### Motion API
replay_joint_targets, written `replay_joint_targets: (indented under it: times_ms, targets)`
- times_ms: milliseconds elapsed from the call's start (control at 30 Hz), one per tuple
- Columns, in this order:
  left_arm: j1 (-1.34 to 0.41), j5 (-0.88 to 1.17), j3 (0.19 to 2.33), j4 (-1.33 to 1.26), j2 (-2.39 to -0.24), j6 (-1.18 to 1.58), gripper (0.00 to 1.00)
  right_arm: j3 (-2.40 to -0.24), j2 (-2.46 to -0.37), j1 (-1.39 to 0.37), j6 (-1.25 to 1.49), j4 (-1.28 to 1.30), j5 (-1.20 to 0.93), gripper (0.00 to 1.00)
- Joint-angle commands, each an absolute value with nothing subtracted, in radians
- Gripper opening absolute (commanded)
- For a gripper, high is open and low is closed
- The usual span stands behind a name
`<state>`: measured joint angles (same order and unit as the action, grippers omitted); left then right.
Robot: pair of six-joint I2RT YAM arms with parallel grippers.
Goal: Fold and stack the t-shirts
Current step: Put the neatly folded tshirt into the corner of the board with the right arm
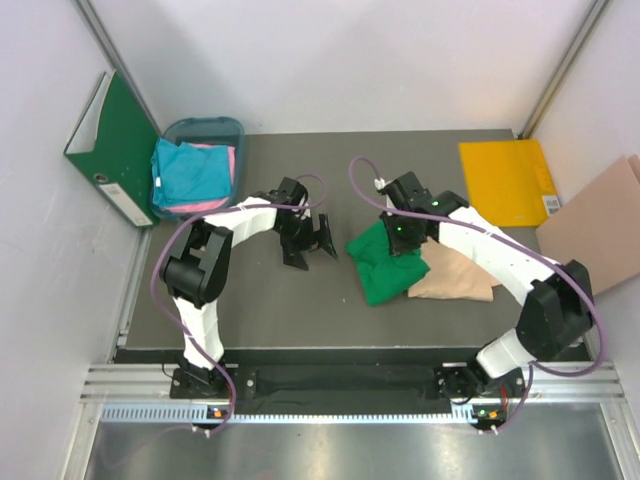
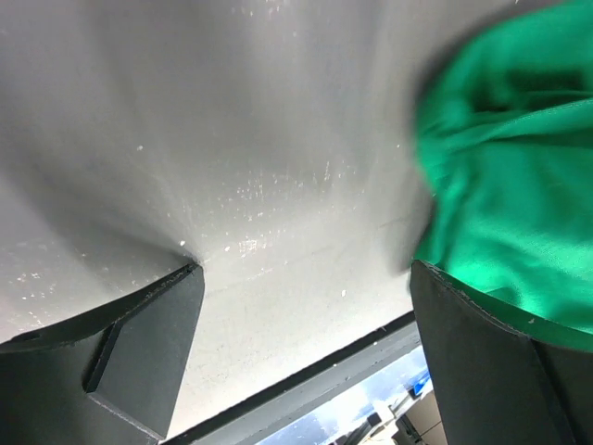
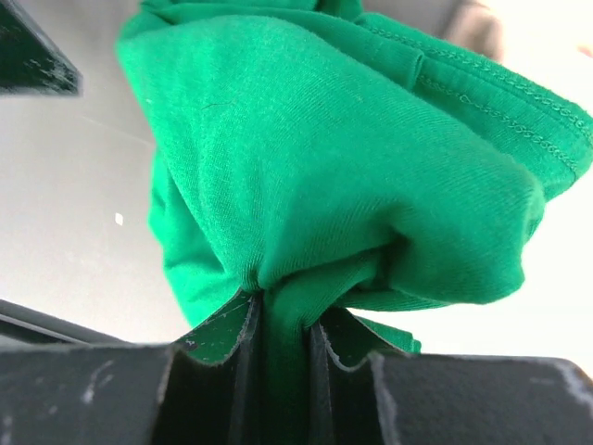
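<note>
Right wrist view: the right tool (image 3: pixel 283 324) is clamped on a bunched fold of the bright green t-shirt (image 3: pixel 352 167). Seen from the top external view, that shirt hangs from the right tool over mid-table (image 1: pixel 300 300), with the beige-peach t-shirt (image 1: pixel 455 277) on its right. The left tool (image 1: pixel 308 243) stands just left of it, jaws wide apart. The teal-blue t-shirt (image 1: pixel 190 172) and pink t-shirt (image 1: pixel 226 160) lie in the blue tub (image 1: pixel 205 125) at the far-left corner.

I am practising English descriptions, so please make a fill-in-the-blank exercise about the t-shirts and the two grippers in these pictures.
1. The right gripper is shut on a t-shirt whose colour is ____.
2. The left gripper, holding nothing, is not shut but ____.
3. In the bin, the teal t-shirt lies on a ____ one.
Missing words: green; open; pink.
</note>
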<state>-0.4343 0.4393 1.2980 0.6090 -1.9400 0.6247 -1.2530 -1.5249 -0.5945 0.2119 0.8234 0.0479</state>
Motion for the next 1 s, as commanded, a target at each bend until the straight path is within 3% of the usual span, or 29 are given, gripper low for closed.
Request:
replay_joint_targets:
  times_ms: [0, 367, 733, 967]
  targets:
    - [-0.419, 0.316, 1.304, 0.623, -2.009, 0.56, 0.99, -1.252, -1.41, -0.546, 0.256, 0.905, 0.155, 0.07]
    - [-0.42, 0.327, 1.307, 0.624, -2.031, 0.545, 0.99, -1.005, -1.183, -0.264, 0.258, 0.813, 0.282, 0.07]
    - [-0.42, 0.331, 1.313, 0.629, -2.04, 0.537, 0.99, -1.041, -1.354, -0.078, 0.201, 0.759, 0.276, 0.09]
    - [-0.42, 0.351, 1.322, 0.624, -2.046, 0.532, 0.99, -1.005, -1.466, -0.055, 0.225, 0.736, 0.31, 0.09]
